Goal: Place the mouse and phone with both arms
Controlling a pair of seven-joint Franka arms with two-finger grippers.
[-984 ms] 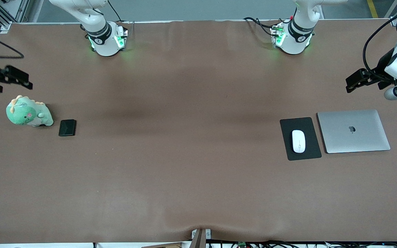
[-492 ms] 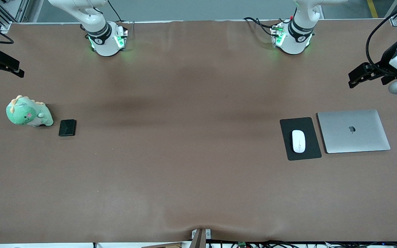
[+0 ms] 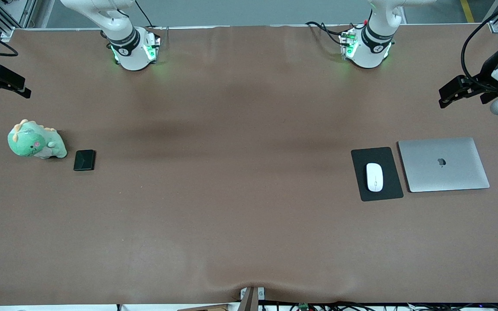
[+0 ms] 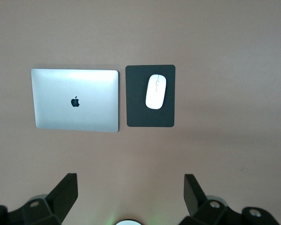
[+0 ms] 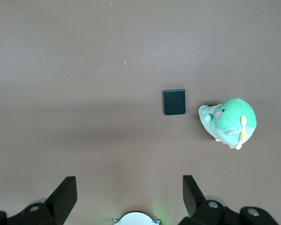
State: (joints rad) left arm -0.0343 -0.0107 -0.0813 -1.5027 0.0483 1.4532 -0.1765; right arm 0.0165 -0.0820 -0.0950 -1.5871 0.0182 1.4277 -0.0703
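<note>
1. Looking across a wide brown table [image 3: 240, 181] from the high front camera, I take the closed silver laptop [image 3: 443, 164] as my landmark; it lies flat toward the left arm's end of the table.
2. My two white arms rise from green-lit bases along the table's top edge. I see both raised and holding nothing, so I judge the task is either just finished or not yet begun; I cannot tell which.
3. My left gripper [image 3: 448, 93] hangs in the air over bare table, close to the laptop's end. In its wrist view the fingers [image 4: 63, 192] are spread wide, with nothing between them.
4. My right gripper [image 3: 9, 84] hangs over the table's right-arm end, well apart from the laptop. Its fingers [image 5: 65, 194] are also spread wide and empty.
5. A flat black mouse pad [image 3: 377, 173] lies just beside the laptop, on the side toward the right arm.
6. A green plush dinosaur [image 3: 36, 142] sits at the right arm's end, well apart from the laptop.
7. The mouse [image 3: 374, 176], white and oval, rests on the pad, near the laptop.
8. The phone [image 3: 84, 160], a small black slab, lies flat just beside the plush, well apart from the laptop.
9. If a grasp is still due, I judge each gripper must come down over its own object, fingers straddling the narrow sides.
</note>
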